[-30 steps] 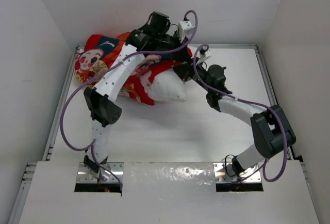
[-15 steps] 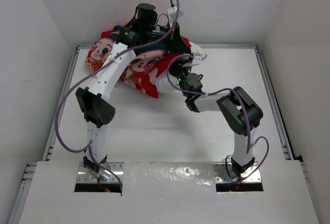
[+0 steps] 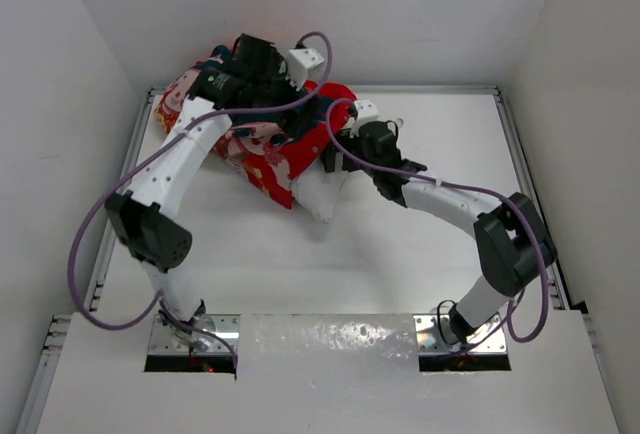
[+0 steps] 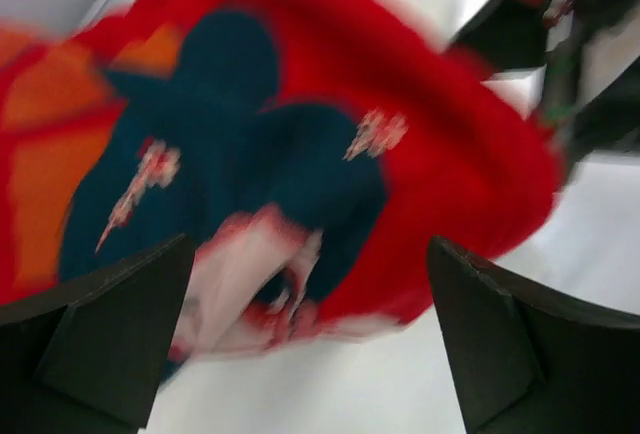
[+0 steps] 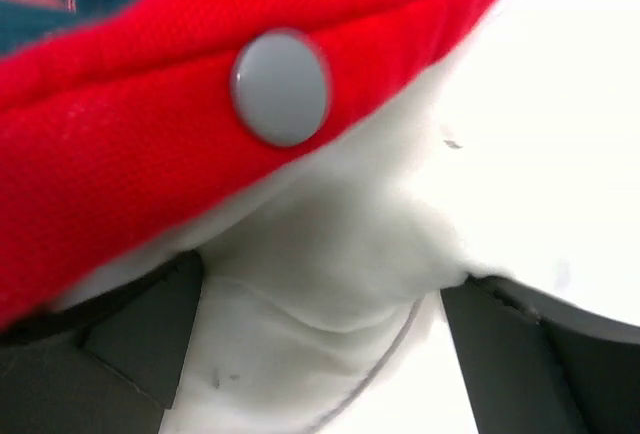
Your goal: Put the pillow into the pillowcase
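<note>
The red pillowcase [image 3: 285, 154] with cartoon faces lies bunched at the back left of the table. The white pillow [image 3: 322, 194] is mostly inside it, with one corner sticking out toward the near side. My left gripper [image 3: 272, 104] hovers over the pillowcase [image 4: 440, 134]; in its blurred wrist view the left gripper [image 4: 310, 254] is open and holds nothing. My right gripper [image 3: 333, 159] is at the sack's mouth. In its wrist view the right gripper [image 5: 322, 279] is open, its fingers on either side of the pillow [image 5: 340, 234], beneath the pillowcase [image 5: 120, 124] rim with a grey snap button [image 5: 280, 87].
The white table [image 3: 400, 254] is boxed in by white walls at the back and on both sides. Metal rails run along its left edge [image 3: 118, 214] and right edge [image 3: 522, 164]. The right arm's elbow [image 3: 510, 244] stands near the right rail.
Both grippers were shut and now stand open. The left arm has swung left, the right arm has stretched out, and the pillow corner has dropped toward the near side.
</note>
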Controlling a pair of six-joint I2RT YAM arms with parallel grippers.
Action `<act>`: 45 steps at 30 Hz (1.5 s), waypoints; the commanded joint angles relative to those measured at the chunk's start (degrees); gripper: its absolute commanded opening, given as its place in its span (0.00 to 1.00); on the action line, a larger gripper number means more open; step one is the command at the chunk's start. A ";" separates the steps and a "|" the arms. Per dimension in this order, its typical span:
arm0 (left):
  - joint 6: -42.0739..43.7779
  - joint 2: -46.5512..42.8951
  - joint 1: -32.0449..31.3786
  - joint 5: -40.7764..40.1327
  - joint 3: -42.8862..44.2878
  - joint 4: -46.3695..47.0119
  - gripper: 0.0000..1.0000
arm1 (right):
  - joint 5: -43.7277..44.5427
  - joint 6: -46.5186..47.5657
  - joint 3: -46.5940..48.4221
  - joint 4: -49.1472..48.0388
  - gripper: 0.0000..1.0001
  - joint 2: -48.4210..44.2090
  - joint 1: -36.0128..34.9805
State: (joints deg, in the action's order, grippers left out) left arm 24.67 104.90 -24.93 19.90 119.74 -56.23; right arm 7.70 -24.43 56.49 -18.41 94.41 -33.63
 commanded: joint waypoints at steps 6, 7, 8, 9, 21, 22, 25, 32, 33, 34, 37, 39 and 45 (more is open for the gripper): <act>0.82 -19.09 0.49 -16.12 -24.70 5.41 0.00 | -8.32 1.93 3.02 32.92 0.07 -6.59 1.72; 0.74 -20.43 0.49 -15.25 -27.95 6.04 0.00 | -7.80 1.32 0.49 31.96 0.37 -8.00 1.72; 0.73 -21.48 0.49 -15.07 -34.25 6.65 0.02 | -7.79 -0.08 -1.19 30.91 0.58 -9.58 1.72; 0.56 -22.80 0.49 -15.33 -37.10 7.53 0.17 | -7.79 -0.88 -2.95 29.76 0.73 -11.51 1.72; 0.48 -17.10 -1.35 -9.37 -57.43 27.30 0.96 | -12.98 -19.17 -31.97 -6.87 0.99 -27.37 -1.70; 0.12 -16.84 -1.35 -8.48 -57.78 28.18 0.96 | -13.41 -19.43 -31.10 -8.29 0.99 -25.61 -2.05; -1.72 -16.92 -1.35 -7.42 -59.96 32.83 0.93 | -14.56 -21.10 -27.23 -13.65 0.99 -17.53 -3.20; -4.11 -14.90 -1.26 -3.22 -59.90 39.54 0.00 | -15.60 -22.94 -20.03 -26.56 0.67 0.84 -3.20; -2.36 -15.08 -1.00 0.19 -57.19 35.53 0.00 | -17.96 -23.47 -16.27 -28.93 0.43 4.26 -3.11; -1.91 -15.51 -0.83 1.53 -55.25 32.70 0.00 | -19.38 -23.48 -13.63 -29.39 0.32 5.94 -3.20; 3.97 -16.83 -0.56 8.30 -45.53 19.03 0.00 | -21.77 -23.12 -4.12 -32.98 0.00 10.52 -3.20; 8.19 -18.76 -0.56 11.73 -37.27 12.49 0.00 | -20.46 -22.60 -0.69 -39.49 0.00 10.10 -3.29; 21.02 -17.90 -4.16 20.42 -14.50 -13.52 0.00 | -14.57 -7.87 12.05 -36.78 0.00 5.88 -7.23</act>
State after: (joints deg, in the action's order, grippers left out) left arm 37.93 90.19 -24.75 24.18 94.91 -56.12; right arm -10.96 -41.85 60.75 -44.56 105.47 -37.21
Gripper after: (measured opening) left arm 0.077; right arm 0.025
